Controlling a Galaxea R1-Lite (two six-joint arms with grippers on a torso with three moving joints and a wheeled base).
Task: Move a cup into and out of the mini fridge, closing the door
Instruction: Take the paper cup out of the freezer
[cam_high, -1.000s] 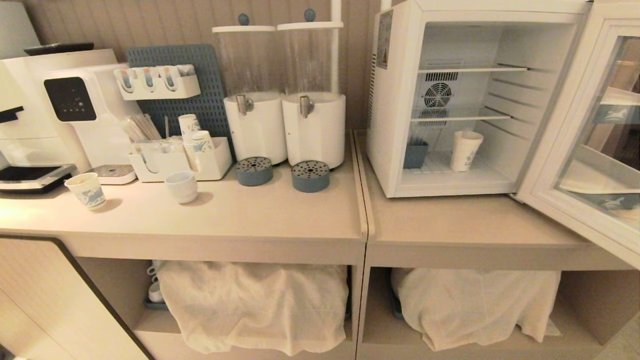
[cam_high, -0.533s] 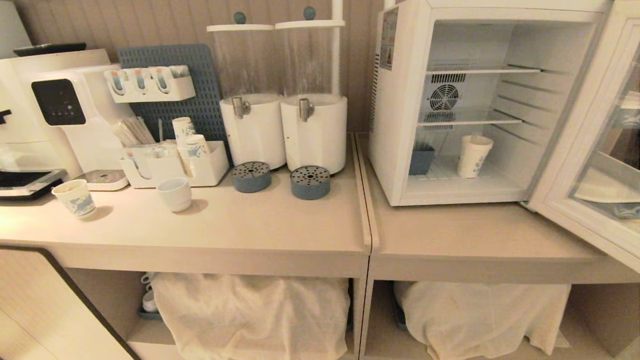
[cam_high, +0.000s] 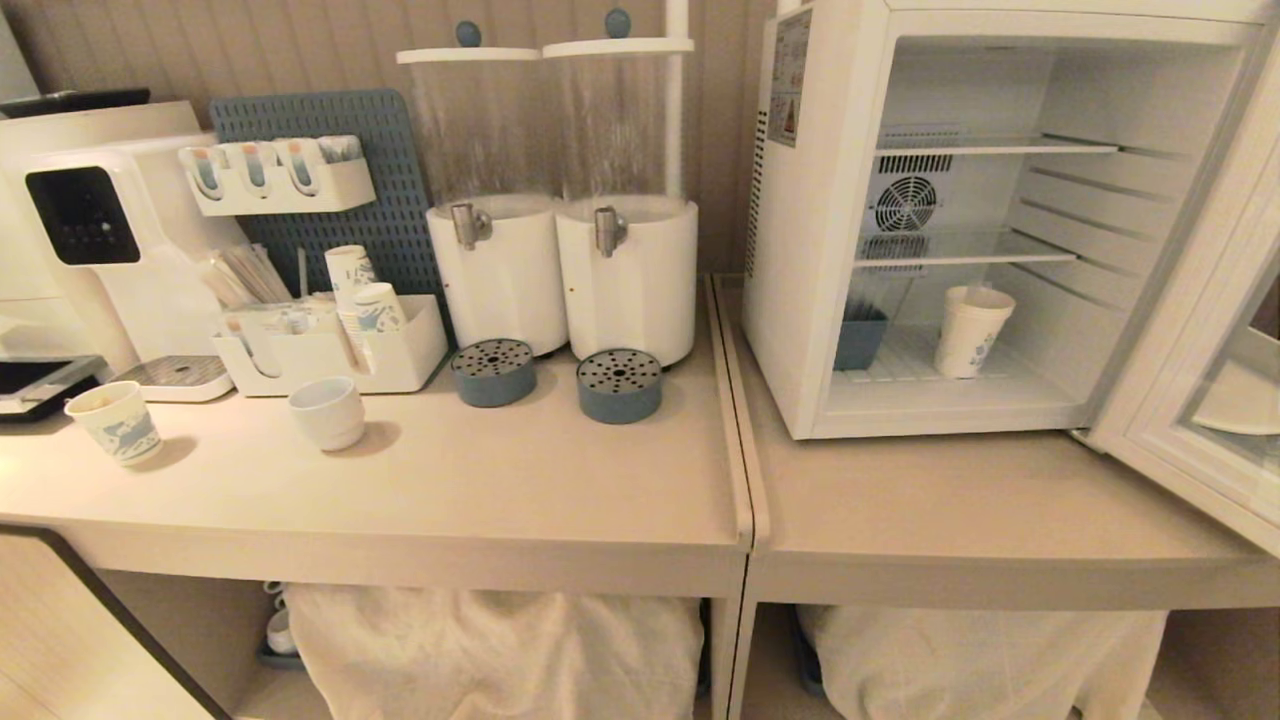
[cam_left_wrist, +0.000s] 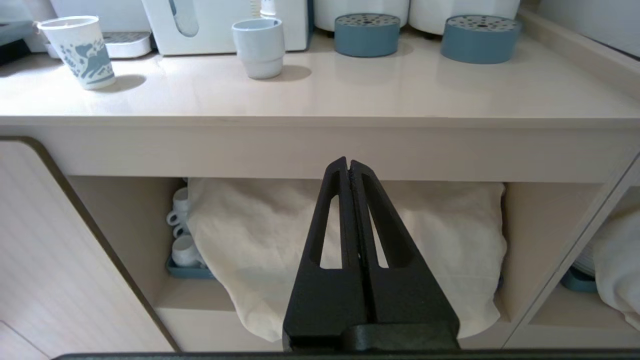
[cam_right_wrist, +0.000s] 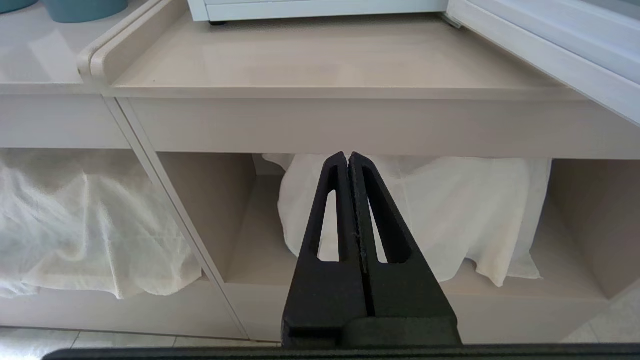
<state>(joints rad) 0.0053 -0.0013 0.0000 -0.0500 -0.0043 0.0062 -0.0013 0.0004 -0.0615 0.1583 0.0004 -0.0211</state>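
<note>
Cup (cam_high: 970, 331): upright on floor of mini fridge (cam_high: 800, 250), right of centre
Door (cam_high: 1200, 380): swung open, far right
Left gripper (cam_left_wrist: 348, 167): pressed together, empty, below counter edge
Right gripper (cam_right_wrist: 348, 162): pressed together, empty

A: Cup?
B: Tall white cup (cam_high: 970, 331), blue print, upright on mini fridge (cam_high: 800, 260) floor, right of middle.
A: Fridge?
B: White box on desk (cam_high: 960, 500), door (cam_high: 1215, 330) swung wide open, right side.
</note>
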